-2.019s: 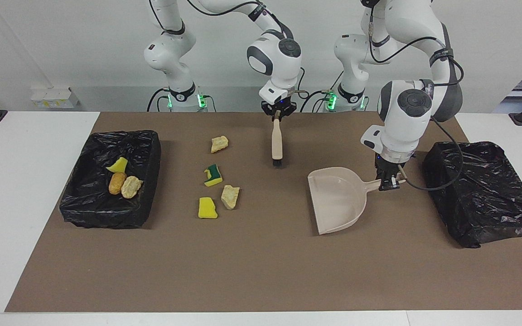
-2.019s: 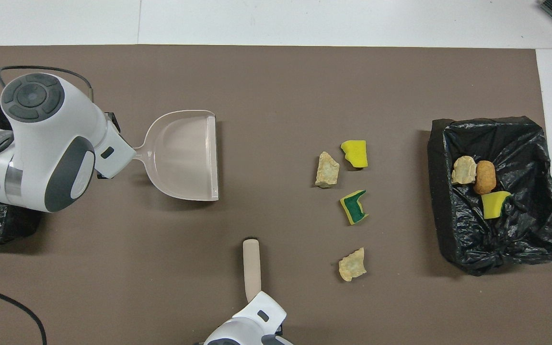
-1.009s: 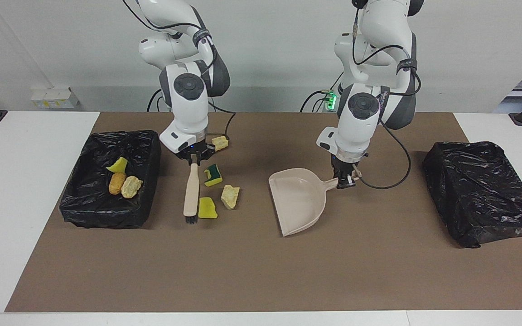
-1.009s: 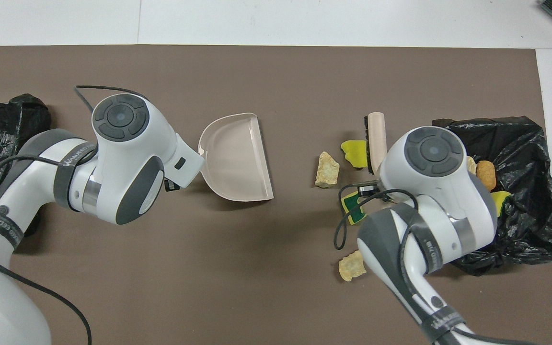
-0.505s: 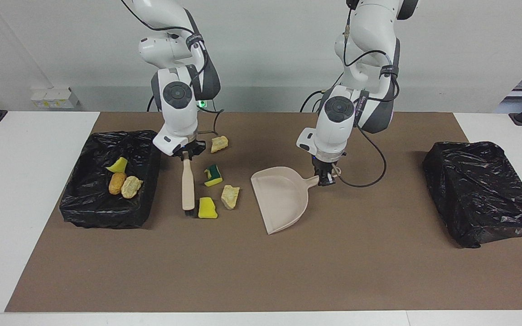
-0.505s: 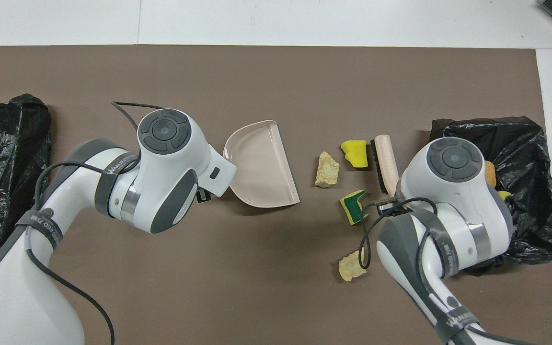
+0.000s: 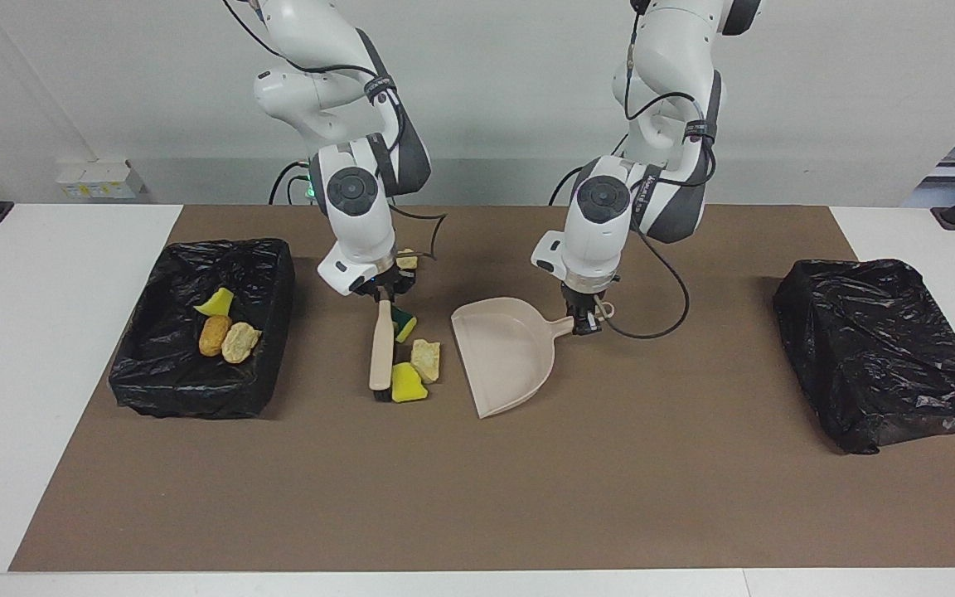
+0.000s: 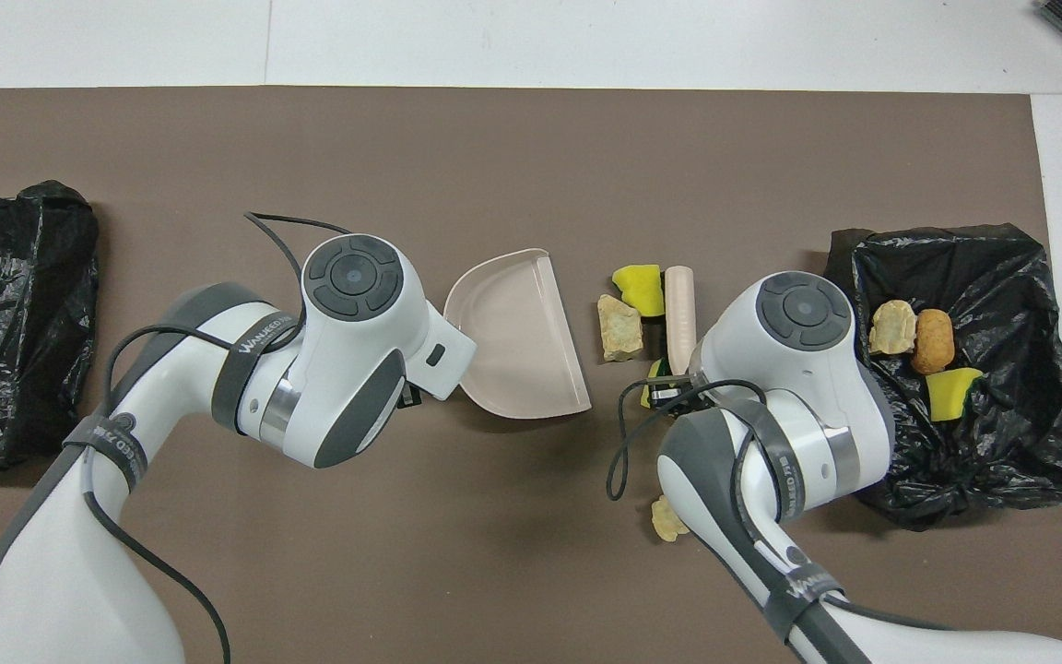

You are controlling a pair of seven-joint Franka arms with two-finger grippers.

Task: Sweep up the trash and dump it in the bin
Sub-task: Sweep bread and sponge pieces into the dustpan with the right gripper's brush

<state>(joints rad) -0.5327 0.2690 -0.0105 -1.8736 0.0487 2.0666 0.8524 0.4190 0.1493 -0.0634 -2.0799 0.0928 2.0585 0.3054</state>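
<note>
My right gripper (image 7: pixel 380 292) is shut on a beige brush (image 7: pixel 380 348) whose bristles touch the mat. Against the brush lie pieces of the trash: a yellow sponge bit (image 7: pixel 407 385), a beige lump (image 7: pixel 425 361) and a green-backed sponge (image 7: pixel 403 323). Just beside them is the open mouth of the beige dustpan (image 7: pixel 502 356), with my left gripper (image 7: pixel 586 322) shut on its handle. Another beige lump (image 8: pixel 665 521) lies nearer the robots, half hidden under my right arm. The black-lined bin (image 7: pixel 187 398) at the right arm's end holds a yellow bit (image 7: pixel 215 303), an orange-brown lump (image 7: pixel 214 334) and a beige lump (image 7: pixel 239 342).
A second black bag (image 7: pixel 884 348) sits on the brown mat at the left arm's end. The overhead view shows the brush (image 8: pixel 680 309) between the bin (image 8: pixel 973 480) and the dustpan (image 8: pixel 517 341). Bare mat stretches across the part farthest from the robots.
The brush has pushed the yellow bit and the beige lump toward the dustpan. The dustpan has slid a little closer to them. Both grips have stayed the same.
</note>
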